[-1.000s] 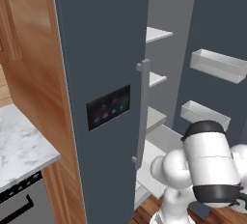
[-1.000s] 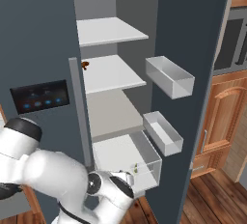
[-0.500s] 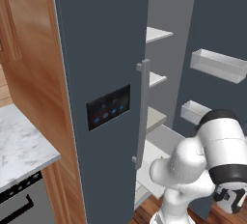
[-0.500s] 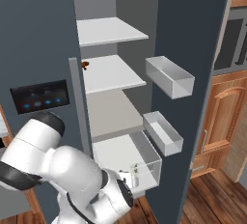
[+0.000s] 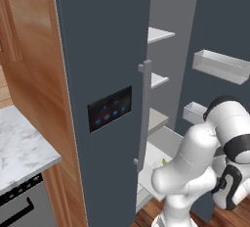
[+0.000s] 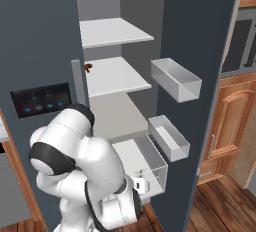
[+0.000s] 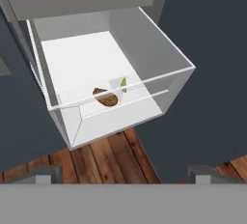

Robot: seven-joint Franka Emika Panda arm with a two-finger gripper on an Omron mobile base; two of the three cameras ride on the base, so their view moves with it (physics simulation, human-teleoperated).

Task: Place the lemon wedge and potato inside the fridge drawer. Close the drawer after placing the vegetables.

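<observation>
The fridge drawer [image 7: 155, 44] stands pulled out at the bottom of the open fridge, a translucent whitish box over the wooden floor. Inside it, near the front wall, the brown potato [image 7: 106, 97] lies with the small yellow-green lemon wedge [image 7: 124, 84] just beside it. My gripper [image 7: 124, 174] hangs in front of and above the drawer's front edge, open, its fingertips [image 7: 46, 174] wide apart with nothing between them. In the base views the drawer [image 6: 156, 157] [image 5: 155, 153] shows partly behind my white arm, with a speck of green lemon wedge [image 5: 164, 162] inside.
Two clear door bins [image 6: 176, 78] [image 6: 169, 137] stick out from the open right door. White shelves [image 6: 115, 32] sit above the drawer, with a small brown thing [image 6: 88, 67] on the middle one. The shut left door has a handle [image 5: 143, 113] and a panel [image 5: 110, 108]. A marble counter [image 5: 19, 147] lies left.
My arm has swung: the big upper link moved right and up in the left base view, right and up in the right base view. The drawer stays pulled out.
</observation>
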